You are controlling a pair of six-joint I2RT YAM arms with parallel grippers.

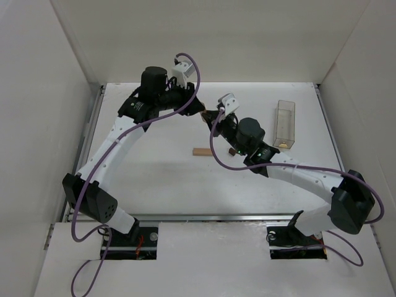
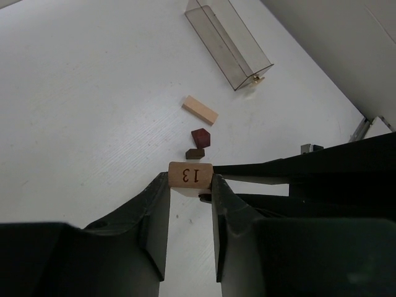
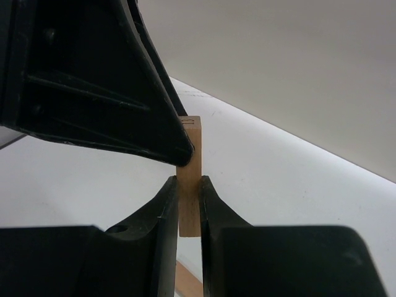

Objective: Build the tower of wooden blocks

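A light tan wooden bar (image 2: 190, 174) with "13" printed on its end hangs above the table, held from both sides. My left gripper (image 2: 190, 183) is shut on its numbered end. My right gripper (image 3: 188, 185) is shut on the lower part of the same bar (image 3: 190, 148), and the left arm's black finger overlaps its top. In the top view the two grippers meet at mid-table, left (image 1: 199, 110) and right (image 1: 216, 117). On the table lie another tan bar (image 2: 199, 109), a dark reddish roof-shaped piece (image 2: 200, 137) and a small dark brown piece (image 2: 195, 153).
A clear plastic rectangular box (image 1: 284, 124) lies at the back right of the white table (image 1: 148, 179). White walls close in the table at the left, the back and the right. The loose tan bar (image 1: 201, 151) lies just in front of the grippers.
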